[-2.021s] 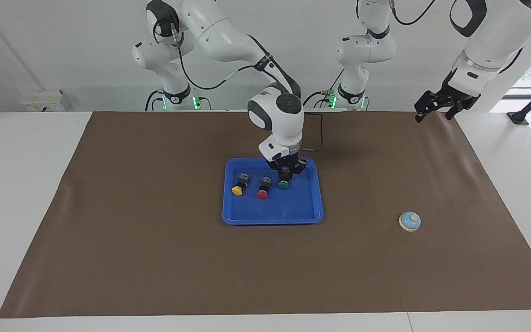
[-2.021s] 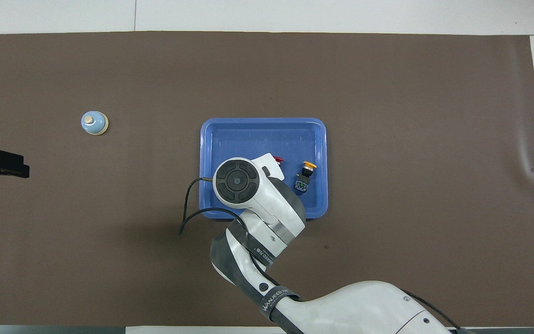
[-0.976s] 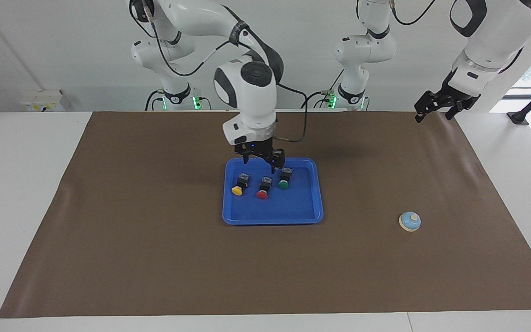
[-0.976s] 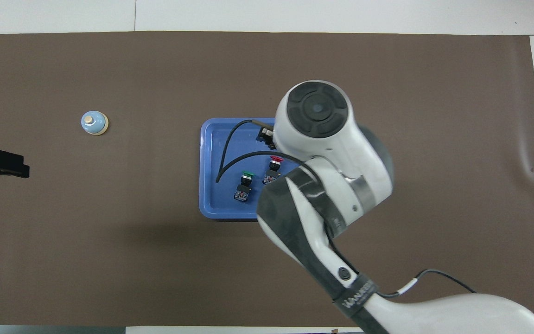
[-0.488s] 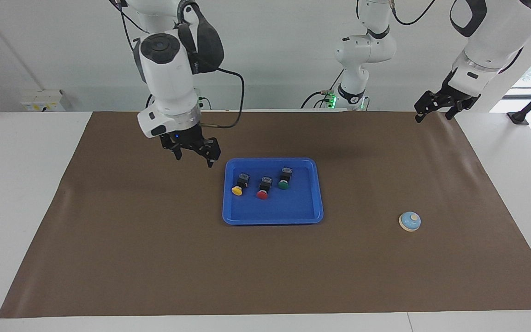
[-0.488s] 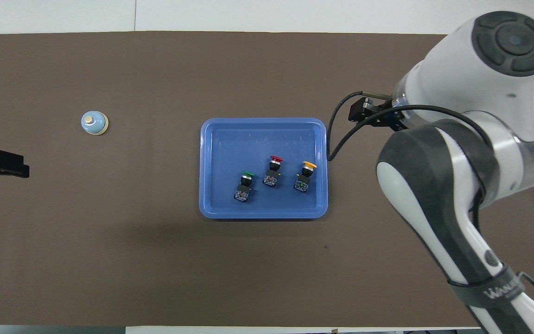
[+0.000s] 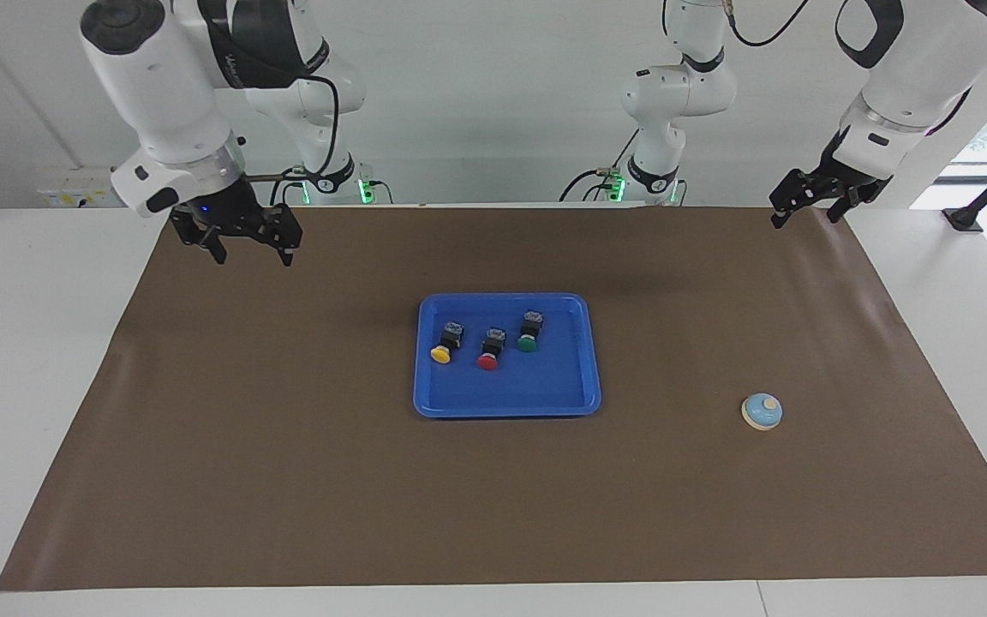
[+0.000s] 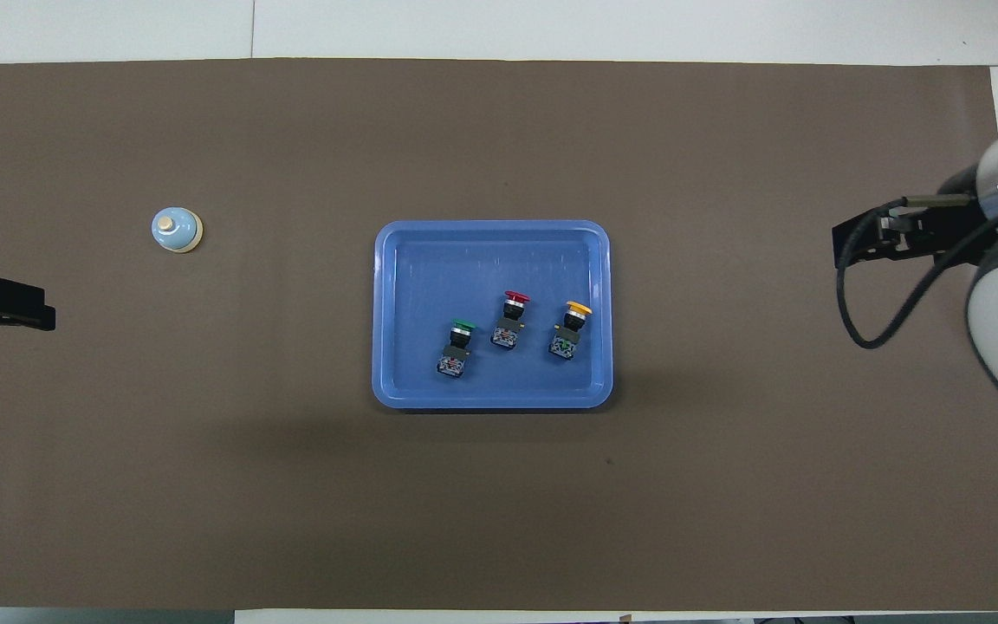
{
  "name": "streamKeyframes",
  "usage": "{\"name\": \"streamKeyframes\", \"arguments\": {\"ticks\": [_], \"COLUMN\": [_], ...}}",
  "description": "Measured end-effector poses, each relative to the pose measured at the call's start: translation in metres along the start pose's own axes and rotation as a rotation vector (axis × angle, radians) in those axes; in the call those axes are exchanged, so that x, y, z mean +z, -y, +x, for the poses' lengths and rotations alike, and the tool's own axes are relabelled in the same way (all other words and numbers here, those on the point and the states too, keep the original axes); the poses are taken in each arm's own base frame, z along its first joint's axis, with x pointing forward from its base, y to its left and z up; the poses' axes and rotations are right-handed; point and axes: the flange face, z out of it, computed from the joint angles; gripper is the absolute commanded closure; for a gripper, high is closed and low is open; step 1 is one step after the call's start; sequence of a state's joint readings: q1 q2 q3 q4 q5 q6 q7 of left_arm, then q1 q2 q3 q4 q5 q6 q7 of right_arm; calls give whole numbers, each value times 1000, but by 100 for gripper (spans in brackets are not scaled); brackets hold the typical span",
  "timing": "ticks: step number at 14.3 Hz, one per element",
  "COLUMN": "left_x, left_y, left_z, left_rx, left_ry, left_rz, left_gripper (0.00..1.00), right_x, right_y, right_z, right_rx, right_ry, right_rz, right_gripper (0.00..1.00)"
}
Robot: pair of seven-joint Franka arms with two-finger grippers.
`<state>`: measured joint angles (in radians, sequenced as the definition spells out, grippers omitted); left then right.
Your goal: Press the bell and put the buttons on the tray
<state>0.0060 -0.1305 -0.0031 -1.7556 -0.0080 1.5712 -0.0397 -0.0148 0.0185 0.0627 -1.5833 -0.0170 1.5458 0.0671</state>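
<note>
Buttons [image 7: 487, 340]: both the right gripper [image 7: 241, 241] and left gripper [image 7: 815, 203] hung open and empty, all three sat in the tray [image 7: 564, 396] mid-table, bell [image 7: 762, 411] toward the left arm's end, so looked pretty much done.

Tray [image 7: 506, 401]: glossy blue plastic. Table mat [image 7: 288, 480]: matt brown, smooth, paper-like. Arm shells [image 7: 159, 77]: glossy white plastic.

Right gripper [image 7: 249, 254] raised, jaws apart, empty. Left gripper [image 7: 806, 212] raised, waiting, jaws seemingly apart, empty. Both wrists point down.
</note>
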Motion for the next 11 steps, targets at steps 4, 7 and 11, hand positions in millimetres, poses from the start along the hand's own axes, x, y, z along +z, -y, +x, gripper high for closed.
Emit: {"name": "streamKeyframes", "arguments": {"ticks": [4, 7, 11], "left_x": [0, 24, 95], "left_y": [-5, -7, -8], "left_z": [6, 30, 92], "left_rx": [9, 9, 7], "left_ry": [-38, -64, -98], "left_rz": [0, -2, -5], "left_gripper": [100, 100, 100], "right_x": [-19, -16, -15], "right_y": [-22, -36, -39], "right_z": [-18, -18, -18], "right_rx": [9, 25, 31], "right_ry": [3, 10, 12], "right_rz": [-1, 1, 1], "right_gripper": [0, 0, 0]}}
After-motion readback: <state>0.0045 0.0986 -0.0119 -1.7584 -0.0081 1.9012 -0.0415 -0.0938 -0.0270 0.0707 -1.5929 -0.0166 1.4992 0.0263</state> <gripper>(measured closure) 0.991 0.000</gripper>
